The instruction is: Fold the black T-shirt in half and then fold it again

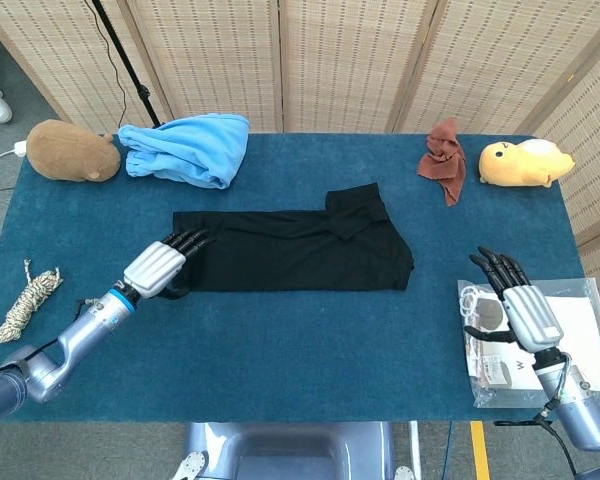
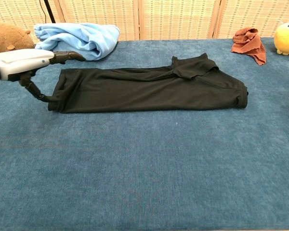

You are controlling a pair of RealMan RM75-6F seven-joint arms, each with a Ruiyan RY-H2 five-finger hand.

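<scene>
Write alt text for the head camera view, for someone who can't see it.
A black T-shirt, folded into a long strip, lies mid-table on a blue cloth; the robot's left hand hovers open at its left end, and the right hand is open over a plastic packet at the right. Along the far edge sit a brown plush, light-blue cloth, rust rag and yellow plush; a rope coil lies left.

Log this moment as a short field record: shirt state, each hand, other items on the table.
shirt: black T-shirt lies folded into a long strip on the blue table
left hand: left hand at the shirt's left end, fingers apart, thumb at the hem
right hand: right hand open, above a plastic bag
other items: blue cloth, brown plush, rope, rust cloth, yellow plush
</scene>
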